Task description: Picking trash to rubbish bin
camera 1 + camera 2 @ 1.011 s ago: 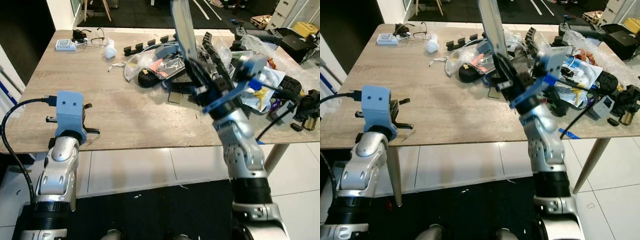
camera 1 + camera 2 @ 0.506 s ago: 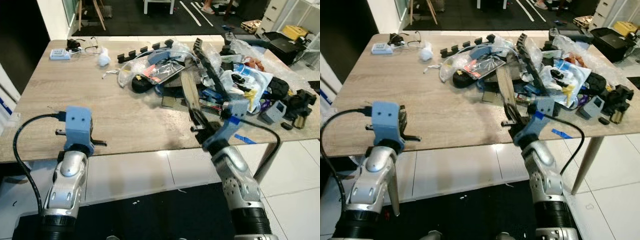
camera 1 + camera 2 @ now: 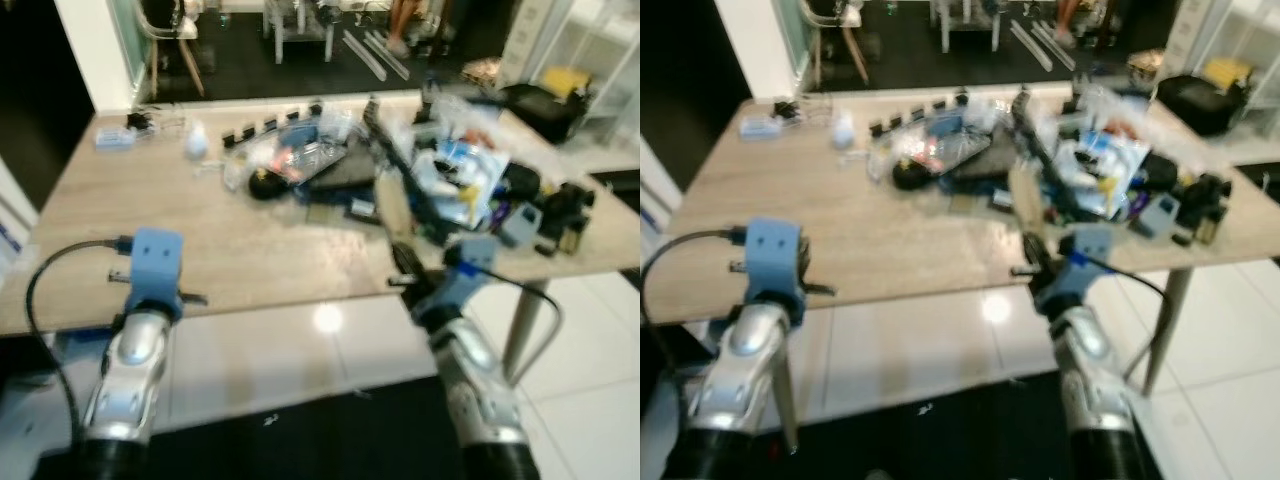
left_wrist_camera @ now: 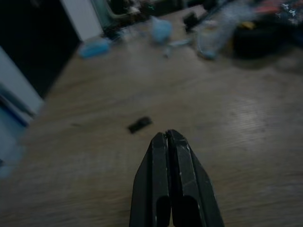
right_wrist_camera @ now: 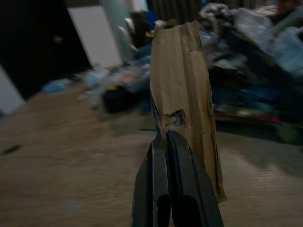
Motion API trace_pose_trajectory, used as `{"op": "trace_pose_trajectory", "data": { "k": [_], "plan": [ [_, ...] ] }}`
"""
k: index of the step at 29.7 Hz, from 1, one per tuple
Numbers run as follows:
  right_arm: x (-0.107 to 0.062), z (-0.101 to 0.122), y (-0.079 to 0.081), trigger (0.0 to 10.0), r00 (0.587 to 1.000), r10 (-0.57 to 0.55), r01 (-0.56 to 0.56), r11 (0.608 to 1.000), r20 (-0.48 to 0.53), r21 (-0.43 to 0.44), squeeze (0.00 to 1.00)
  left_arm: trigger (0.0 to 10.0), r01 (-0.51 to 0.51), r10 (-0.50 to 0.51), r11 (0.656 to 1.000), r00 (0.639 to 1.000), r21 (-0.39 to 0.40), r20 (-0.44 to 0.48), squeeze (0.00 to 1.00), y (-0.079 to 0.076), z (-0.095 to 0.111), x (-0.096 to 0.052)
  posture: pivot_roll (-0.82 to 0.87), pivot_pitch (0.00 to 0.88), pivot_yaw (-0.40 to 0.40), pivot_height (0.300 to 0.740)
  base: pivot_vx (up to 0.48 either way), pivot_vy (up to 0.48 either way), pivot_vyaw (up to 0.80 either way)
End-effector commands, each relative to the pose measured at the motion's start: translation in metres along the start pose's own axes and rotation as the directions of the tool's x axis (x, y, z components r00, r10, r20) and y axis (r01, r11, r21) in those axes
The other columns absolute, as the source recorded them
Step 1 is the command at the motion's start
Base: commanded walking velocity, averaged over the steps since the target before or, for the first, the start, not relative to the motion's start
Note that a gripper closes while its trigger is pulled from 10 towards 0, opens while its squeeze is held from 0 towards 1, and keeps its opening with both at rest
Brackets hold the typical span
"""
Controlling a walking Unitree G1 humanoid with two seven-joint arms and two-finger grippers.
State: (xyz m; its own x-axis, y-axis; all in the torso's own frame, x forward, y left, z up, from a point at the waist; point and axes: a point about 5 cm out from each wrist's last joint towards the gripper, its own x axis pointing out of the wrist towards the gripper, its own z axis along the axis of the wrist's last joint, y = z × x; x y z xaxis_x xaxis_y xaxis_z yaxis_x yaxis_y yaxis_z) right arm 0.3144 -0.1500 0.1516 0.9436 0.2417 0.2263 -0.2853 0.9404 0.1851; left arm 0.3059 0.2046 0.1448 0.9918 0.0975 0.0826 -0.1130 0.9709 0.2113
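My right gripper (image 5: 166, 136) is shut on the lower end of a brown torn cardboard strip (image 5: 182, 90). In the blurred eye views the strip (image 3: 391, 203) stands upright above that gripper (image 3: 402, 266), at the front edge of the wooden table (image 3: 250, 250). A heap of trash, bags and black parts (image 3: 450, 170) covers the table's right half behind it. My left gripper (image 4: 166, 135) is shut with nothing in it and hovers over the table's left front edge (image 3: 188, 297). A small black bit (image 4: 139, 124) lies on the wood ahead of it.
A white crumpled wad (image 3: 196, 148) and a small pale box (image 3: 112, 138) lie at the table's far left. White floor tiles (image 3: 300, 340) and a dark mat (image 3: 300, 430) lie below the front edge. A table leg (image 3: 520, 320) stands at the right.
The whole view has pulled back from the table and blurred, so the camera moved. My right arm came down from high over the pile to the table's front edge, still holding the cardboard strip.
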Motion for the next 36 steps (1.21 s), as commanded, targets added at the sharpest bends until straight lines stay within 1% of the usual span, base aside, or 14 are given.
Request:
{"op": "trace_pose_trajectory", "data": {
  "k": [1,3,6,10,15,18,20,23,27,28,29,32,35,36],
  "plan": [
    [0.0,0.003,0.002,10.0,1.0,0.006,-0.006,1.0,0.015,-0.022,0.0,10.0,0.008,-0.008,1.0,1.0,0.002,0.005,0.0,-0.001,0.002,-0.001,0.05,0.116,-0.001,0.74,0.0,0.0,0.0],
    [0.001,0.004,0.002,10.0,1.0,0.005,-0.005,1.0,0.022,-0.024,0.0,10.0,0.012,-0.013,1.0,1.0,0.006,0.005,0.0,-0.001,0.002,-0.002,0.05,0.119,0.003,0.74,0.0,0.0,0.0],
    [0.005,0.012,0.003,10.0,0.998,0.024,-0.021,0.998,0.05,-0.063,0.0,10.0,0.018,-0.019,1.0,1.0,0.018,0.009,0.0,-0.001,0.007,0.0,0.05,0.128,0.01,0.74,0.0,0.0,0.0],
    [0.006,0.016,0.004,10.0,0.997,0.033,-0.03,0.998,0.065,-0.047,0.0,10.0,0.033,-0.033,0.999,0.999,0.035,0.012,0.0,-0.002,0.011,0.003,0.06,0.132,0.029,0.74,0.0,0.0,0.0],
    [0.004,0.01,0.004,10.0,0.999,0.016,-0.014,0.999,0.051,-0.034,0.0,10.0,0.047,-0.047,0.998,0.999,0.048,-0.001,0.0,-0.002,0.011,0.005,0.06,0.132,0.037,0.74,0.0,0.0,0.0],
    [0.003,0.006,0.0,10.0,0.998,-0.034,0.035,0.999,0.043,-0.02,0.0,10.0,0.057,-0.056,0.997,0.998,0.053,-0.012,0.0,-0.003,0.009,0.005,0.06,0.13,0.034,0.74,0.0,0.0,0.0],
    [0.002,0.006,0.0,10.0,0.998,-0.042,0.043,0.999,0.052,-0.018,0.0,10.0,0.055,-0.055,0.998,0.998,0.044,-0.008,0.0,-0.004,0.008,0.005,0.06,0.13,0.034,0.74,0.0,0.0,0.0],
    [0.001,0.007,0.001,10.0,0.998,-0.028,0.031,0.998,0.054,-0.05,0.0,10.0,0.046,-0.046,0.999,0.999,-0.012,0.018,0.0,-0.004,0.011,0.004,0.05,0.129,0.021,0.74,0.0,0.0,0.0],
    [0.001,0.006,0.004,10.0,0.999,-0.012,0.016,0.997,0.049,-0.072,0.0,10.0,0.034,-0.033,0.999,0.999,-0.021,0.039,0.0,-0.003,0.013,0.003,0.05,0.126,0.007,0.74,0.0,0.0,0.0],
    [-0.002,0.004,0.003,10.0,0.998,-0.035,0.04,0.992,0.044,-0.119,0.0,10.0,-0.045,0.045,0.999,0.998,-0.001,0.036,0.0,0.006,0.008,0.003,0.04,0.124,0.003,0.74,0.0,0.0,0.0],
    [-0.002,0.004,0.003,10.0,0.998,-0.035,0.04,0.992,0.044,-0.119,0.0,10.0,-0.045,0.045,0.999,0.998,-0.001,0.036,0.0,0.006,0.008,0.003,0.04,0.124,0.003,0.74,0.0,0.0,0.0],
    [-0.013,-0.001,-0.014,10.0,0.989,-0.149,0.149,0.971,0.016,-0.185,0.0,10.0,-0.131,0.131,0.991,0.991,-0.004,-0.021,0.0,0.02,-0.004,-0.001,0.03,0.113,-0.011,0.74,0.0,0.0,0.0],
    [-0.031,-0.001,-0.044,10.0,0.956,-0.292,0.287,0.929,0.015,-0.232,0.0,10.0,-0.186,0.186,0.982,0.981,0.006,-0.05,0.0,0.031,-0.013,-0.006,0.02,0.103,-0.014,0.74,0.0,0.0,0.0],
    [-0.031,-0.001,-0.044,10.0,0.956,-0.292,0.287,0.929,0.015,-0.232,0.0,10.0,-0.186,0.186,0.982,0.981,0.006,-0.05,0.0,0.031,-0.013,-0.006,0.02,0.103,-0.014,0.74,0.0,0.0,0.0]
  ]
}}
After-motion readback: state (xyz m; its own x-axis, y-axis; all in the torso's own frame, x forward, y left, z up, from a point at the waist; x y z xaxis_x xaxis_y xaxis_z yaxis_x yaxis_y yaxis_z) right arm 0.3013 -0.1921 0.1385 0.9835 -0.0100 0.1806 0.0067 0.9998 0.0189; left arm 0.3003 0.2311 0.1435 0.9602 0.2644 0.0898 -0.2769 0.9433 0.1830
